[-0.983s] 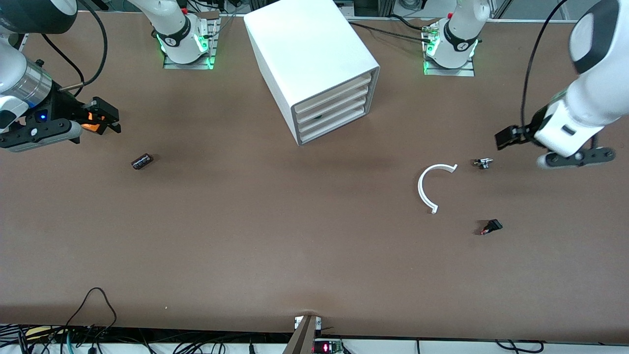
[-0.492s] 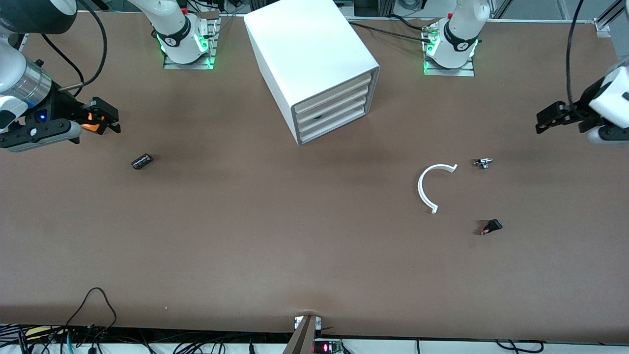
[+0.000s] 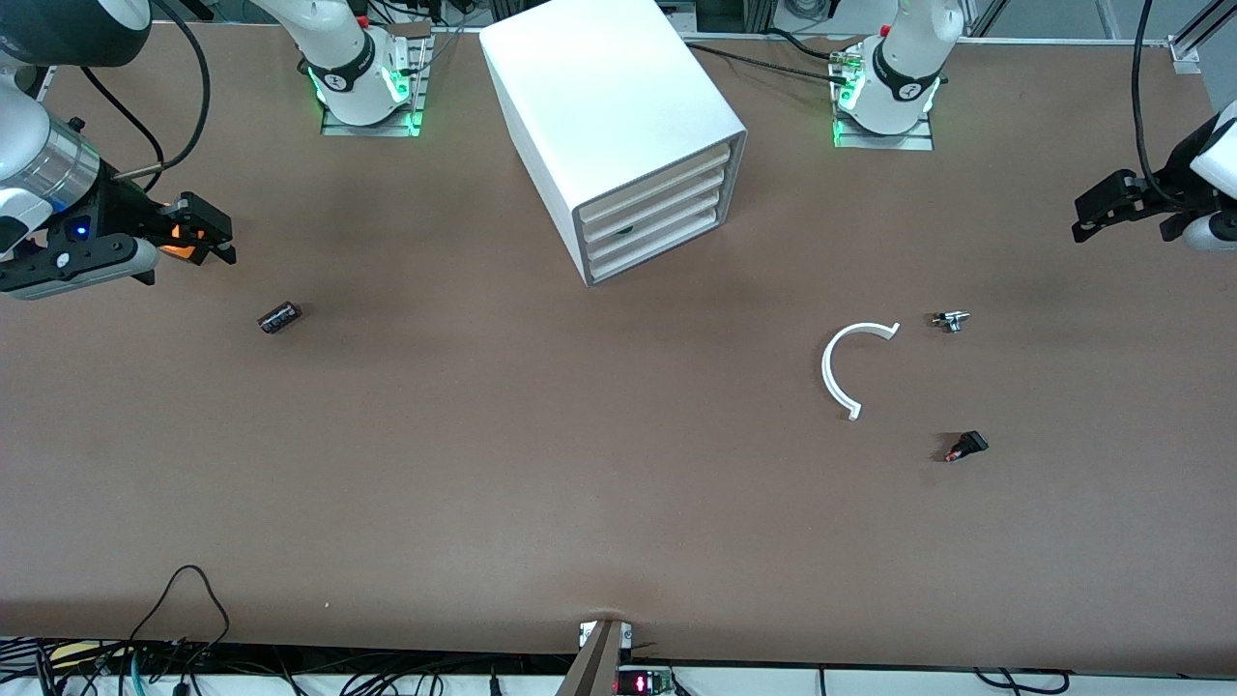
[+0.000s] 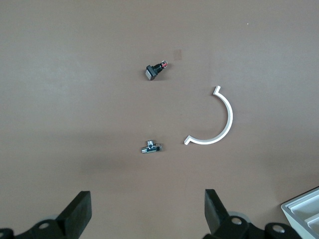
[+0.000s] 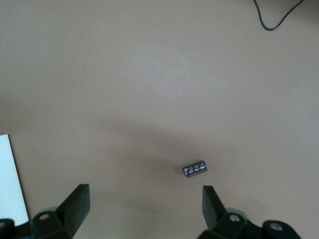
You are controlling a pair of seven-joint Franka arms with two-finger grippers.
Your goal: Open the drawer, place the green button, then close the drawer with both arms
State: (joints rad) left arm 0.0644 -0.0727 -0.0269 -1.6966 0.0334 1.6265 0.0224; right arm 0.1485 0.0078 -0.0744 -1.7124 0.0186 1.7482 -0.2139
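Observation:
The white cabinet (image 3: pixel 609 106) stands at the table's middle, between the arm bases. All its drawers are pushed in, including the lowest drawer (image 3: pixel 657 249). No green-capped button shows in any view. A small dark spot sits in a gap between drawers; I cannot tell what it is. My left gripper (image 3: pixel 1097 215) hangs open and empty over the left arm's end of the table, its own view (image 4: pixel 147 214) showing nothing between the fingers. My right gripper (image 3: pixel 217 237) is open and empty (image 5: pixel 144 209) over the right arm's end.
A maroon cylinder (image 3: pixel 279 316) lies near the right gripper. An orange patch (image 3: pixel 177 246) shows on that gripper. Toward the left arm's end lie a white C-shaped piece (image 3: pixel 839 372), a small metal fitting (image 3: pixel 951 320) and a black switch with a red end (image 3: pixel 966 446).
My left arm has drawn back from the metal fitting toward its end of the table and slowed. The right gripper has stayed still.

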